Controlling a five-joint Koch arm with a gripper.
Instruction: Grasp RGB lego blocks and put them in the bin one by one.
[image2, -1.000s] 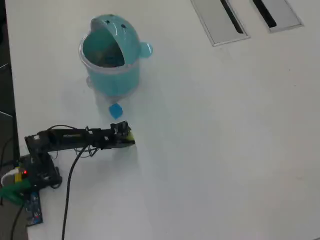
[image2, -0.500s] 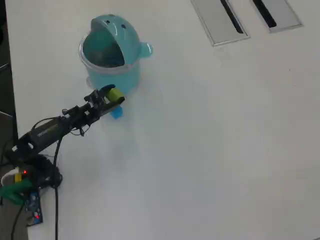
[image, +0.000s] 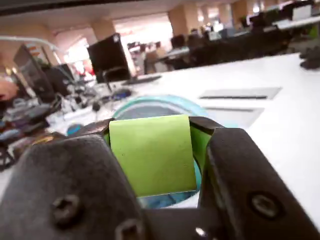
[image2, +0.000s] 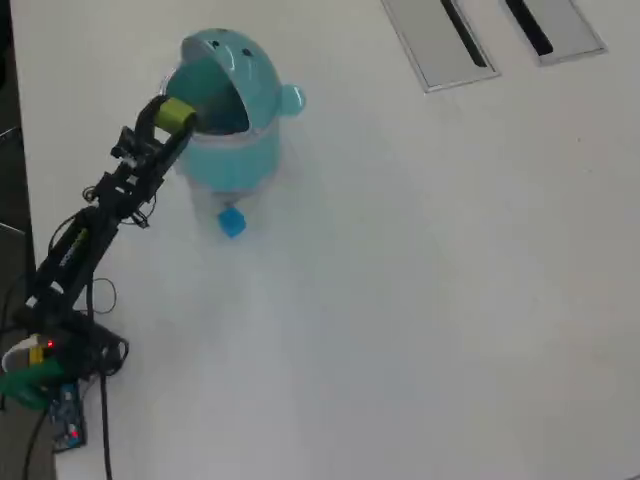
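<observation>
**benchbot_99:** So where's it at right now? Anything in the bin yet?

**kochfan:** Mid-delivery, I'd say. The gripper (image2: 180, 113) has its jaws clamped on the yellow-green lego block (image: 152, 154), and in the overhead view it's holding it up at the left rim of the teal bin (image2: 250, 150), right at the open mouth under the flipped-up lid. The wrist view backs that up: the block fills the middle, teal rim curving just behind it.

**benchbot_99:** And the other two?

**kochfan:** The blue lego block (image2: 231, 221) sits on the white surface (image2: 420, 300), just near of the bin's base, untouched. Red one I can't find anywhere. Might be inside the bin already, but the opening is dark in the overhead view, so no way to tell.

**benchbot_99:** So what's left?

**kochfan:** My guess: drop the yellow-green one, then go get the blue. The block looks close to the rim's edge, so it may need to reach a bit further right over the opening before letting go.
</observation>
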